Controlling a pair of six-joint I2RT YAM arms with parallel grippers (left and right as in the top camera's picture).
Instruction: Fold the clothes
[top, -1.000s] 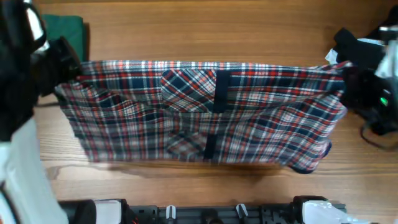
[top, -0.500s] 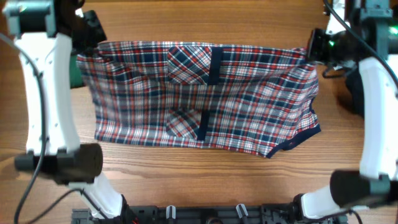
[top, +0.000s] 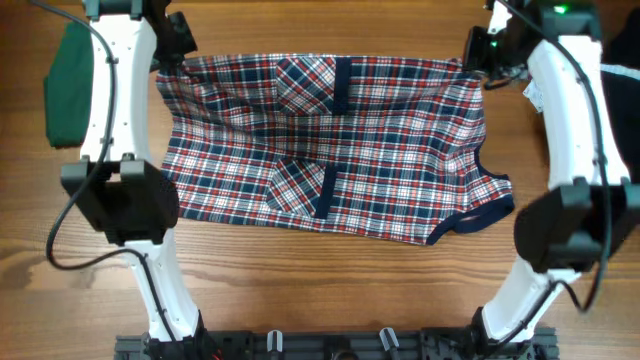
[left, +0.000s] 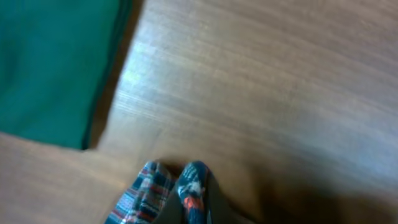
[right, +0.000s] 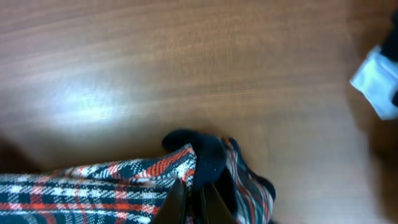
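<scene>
Wooden counter (top: 330, 285) bears the plaid dress (top: 390, 150) spread out; left claw (top: 172, 55) and right claw (top: 478, 58) each clamp a far corner.

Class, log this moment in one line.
left gripper: shut on dress corner | right gripper: shut on other corner | dress: spread over table | green garment: aside

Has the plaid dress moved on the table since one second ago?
Yes. The plaid dress has shifted toward the top of the overhead view, away from the black rail at the bottom edge.
</scene>
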